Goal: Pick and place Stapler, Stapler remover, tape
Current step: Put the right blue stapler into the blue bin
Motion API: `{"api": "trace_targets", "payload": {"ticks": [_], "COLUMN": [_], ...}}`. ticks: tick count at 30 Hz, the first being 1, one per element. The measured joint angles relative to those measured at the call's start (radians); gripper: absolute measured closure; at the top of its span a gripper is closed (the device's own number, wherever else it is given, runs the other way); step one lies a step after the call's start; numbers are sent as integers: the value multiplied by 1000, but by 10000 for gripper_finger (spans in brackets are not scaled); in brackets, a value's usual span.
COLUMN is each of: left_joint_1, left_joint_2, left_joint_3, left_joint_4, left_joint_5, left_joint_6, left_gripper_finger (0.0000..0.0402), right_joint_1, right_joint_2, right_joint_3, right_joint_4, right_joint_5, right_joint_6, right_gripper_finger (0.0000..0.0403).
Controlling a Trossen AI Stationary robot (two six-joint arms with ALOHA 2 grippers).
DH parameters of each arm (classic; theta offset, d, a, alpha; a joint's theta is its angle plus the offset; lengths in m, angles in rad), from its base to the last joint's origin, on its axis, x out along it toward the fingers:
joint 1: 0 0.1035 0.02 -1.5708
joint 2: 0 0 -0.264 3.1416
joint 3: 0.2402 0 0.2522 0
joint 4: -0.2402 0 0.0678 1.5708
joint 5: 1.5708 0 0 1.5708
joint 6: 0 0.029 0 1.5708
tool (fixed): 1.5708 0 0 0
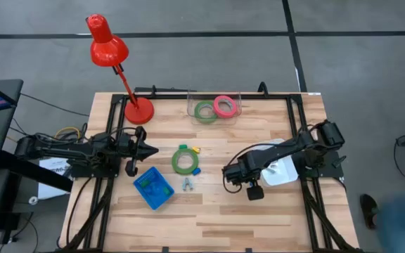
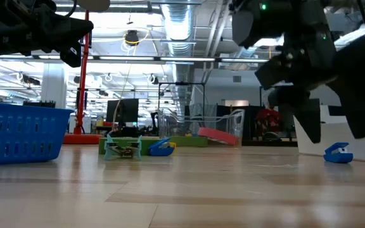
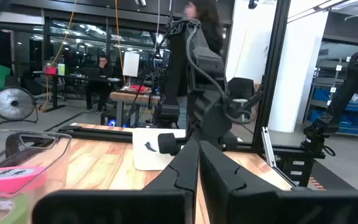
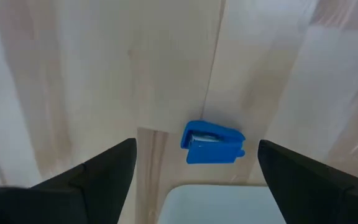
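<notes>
Right gripper (image 4: 194,168) wide, empty, above small blue stapler (image 4: 212,144); left gripper (image 1: 146,149) pinched shut, empty, hovering near blue basket (image 1: 153,188); 1 green tape (image 1: 185,159), possibly flat, beside basket.

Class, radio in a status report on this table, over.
Right gripper open above a small blue stapler. Left gripper shut, waiting. Nothing between fingers and stapler.

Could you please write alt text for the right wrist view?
The right gripper hangs open, pointing down at a small blue stapler lying on the wooden table between its two dark fingers, not touching it. A white object's edge lies beside the stapler.
</notes>
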Motion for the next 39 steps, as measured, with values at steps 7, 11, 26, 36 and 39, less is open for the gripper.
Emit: {"api": "trace_targets", "payload": {"ticks": [7,11,26,36,39], "left_joint_1": [0,0,0,0,0], "left_joint_2": [0,0,0,0,0], "left_joint_3": [0,0,0,0,0], "left_joint_4": [0,0,0,0,0], "left_joint_5": [0,0,0,0,0], "left_joint_6": [0,0,0,0,0], "left_gripper_finger": [394,394,394,394,394], "right_joint_1": [1,0,-1,-7,-7], "right_joint_2": [65,92,105,105,105], "right_joint_3": [0,0,3,2,3], "right_joint_4": [-8,-31,-65,-21,-18], "right_joint_5": [13,50,18,15,17], "right_joint_6": [0,0,0,2,2], "right_gripper_finger": [76,76,95,101,101]}}
